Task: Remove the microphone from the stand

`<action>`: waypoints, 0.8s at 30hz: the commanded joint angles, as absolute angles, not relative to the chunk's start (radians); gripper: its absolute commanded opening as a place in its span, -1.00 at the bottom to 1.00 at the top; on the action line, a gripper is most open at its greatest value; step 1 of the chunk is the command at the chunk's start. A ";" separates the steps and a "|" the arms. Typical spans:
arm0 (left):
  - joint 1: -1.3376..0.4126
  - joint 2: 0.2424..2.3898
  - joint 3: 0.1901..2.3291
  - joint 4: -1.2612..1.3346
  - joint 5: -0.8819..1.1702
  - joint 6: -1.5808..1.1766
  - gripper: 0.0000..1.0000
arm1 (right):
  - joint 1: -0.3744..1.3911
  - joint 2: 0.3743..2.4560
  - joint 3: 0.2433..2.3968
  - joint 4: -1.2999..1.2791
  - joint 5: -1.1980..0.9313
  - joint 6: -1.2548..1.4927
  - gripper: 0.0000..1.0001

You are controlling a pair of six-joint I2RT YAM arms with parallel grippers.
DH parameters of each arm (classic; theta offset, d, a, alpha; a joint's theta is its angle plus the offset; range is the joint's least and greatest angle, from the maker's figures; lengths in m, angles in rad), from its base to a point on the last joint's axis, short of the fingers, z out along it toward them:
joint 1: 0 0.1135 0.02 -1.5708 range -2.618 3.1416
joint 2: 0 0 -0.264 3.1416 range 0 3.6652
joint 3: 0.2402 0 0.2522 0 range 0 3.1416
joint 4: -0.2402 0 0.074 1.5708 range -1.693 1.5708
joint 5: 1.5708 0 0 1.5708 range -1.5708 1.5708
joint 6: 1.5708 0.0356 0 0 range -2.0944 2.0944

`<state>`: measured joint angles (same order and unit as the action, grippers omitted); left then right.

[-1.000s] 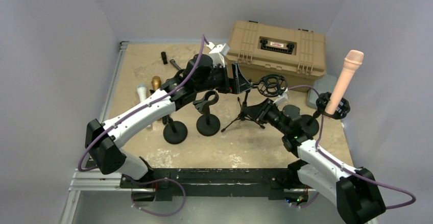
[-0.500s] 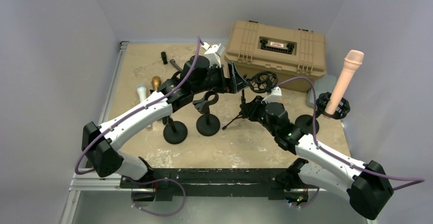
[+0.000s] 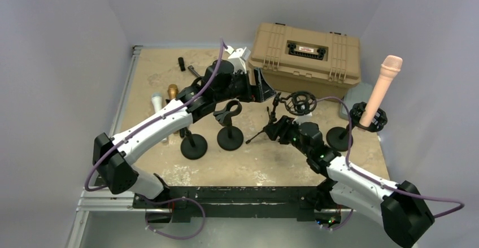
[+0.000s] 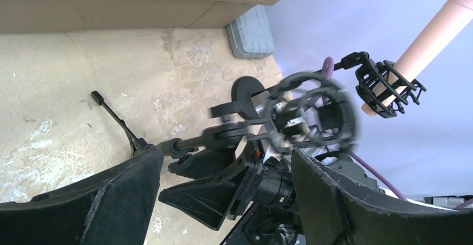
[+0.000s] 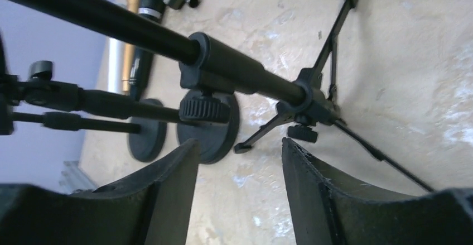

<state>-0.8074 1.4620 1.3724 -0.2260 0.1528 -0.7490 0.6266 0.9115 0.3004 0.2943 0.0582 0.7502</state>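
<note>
A pink-beige microphone [image 3: 384, 85] stands tilted in a black shock mount [image 3: 368, 118] on a round-base stand [image 3: 338, 139] at the right; it also shows in the left wrist view [image 4: 440, 24]. My left gripper [image 3: 266, 90] is open and empty, high over the table middle, well left of the microphone. My right gripper [image 3: 277, 126] is open and empty, at the pole of a black tripod stand [image 3: 270, 125]. In the right wrist view the pole [image 5: 240, 69] crosses just beyond my open gripper [image 5: 240, 167]. The tripod's empty shock mount [image 4: 312, 114] looks blurred.
A tan hard case [image 3: 308, 53] stands at the back. Two round-base clip stands [image 3: 230, 138] [image 3: 194, 146] stand left of the tripod. A gold microphone [image 3: 172, 91] and a white one [image 3: 157, 101] lie at the left. A grey pad [image 3: 350, 104] lies near the case.
My right gripper has moved down a little. The tripod's empty shock mount has swung left and then back right. My left arm has barely moved.
</note>
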 commanded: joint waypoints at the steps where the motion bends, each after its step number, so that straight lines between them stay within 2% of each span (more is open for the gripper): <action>1: -0.808 1.488 1.421 -0.199 0.171 -0.765 0.65 | 0.601 0.861 0.254 0.461 -0.077 0.905 0.12; 5: -0.808 1.536 1.439 -0.180 0.209 -0.781 0.58 | 0.600 0.826 0.205 0.541 -0.121 1.004 0.14; 9: -0.808 1.554 1.433 -0.171 0.225 -0.783 0.56 | 0.600 0.802 0.221 0.488 -0.120 1.022 0.16; 15: -0.809 1.529 1.412 -0.196 0.229 -0.738 0.62 | 0.599 0.747 0.210 0.325 -0.127 1.100 0.45; 17: -0.810 1.513 1.402 -0.206 0.230 -0.721 0.62 | 0.598 0.737 0.185 0.295 -0.163 1.127 0.61; 20: -0.814 1.494 1.391 -0.210 0.233 -0.700 0.62 | 0.595 0.751 0.145 0.323 -0.263 1.147 0.66; 24: -0.831 1.490 1.400 -0.215 0.260 -0.681 0.60 | 0.595 0.797 0.154 0.237 -0.319 1.087 0.65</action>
